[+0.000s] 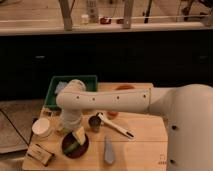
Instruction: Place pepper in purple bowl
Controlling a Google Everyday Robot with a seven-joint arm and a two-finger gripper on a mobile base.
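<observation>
The purple bowl point(75, 146) sits near the front left of the wooden table point(145, 145). A green thing, the pepper point(72, 147), lies inside the bowl. My gripper point(77, 134) is right above the bowl, at the end of the white arm point(115, 100) that reaches in from the right. Its yellowish tip hangs over the bowl's rim, close to the pepper. I cannot see whether it touches the pepper.
A white round tub point(42, 127) stands left of the bowl. A small metal cup point(94, 123) and a white utensil point(116, 126) lie to its right. A grey object point(109, 149) lies in front. A green bin point(70, 86) stands behind. A small packet point(41, 153) lies at the front left.
</observation>
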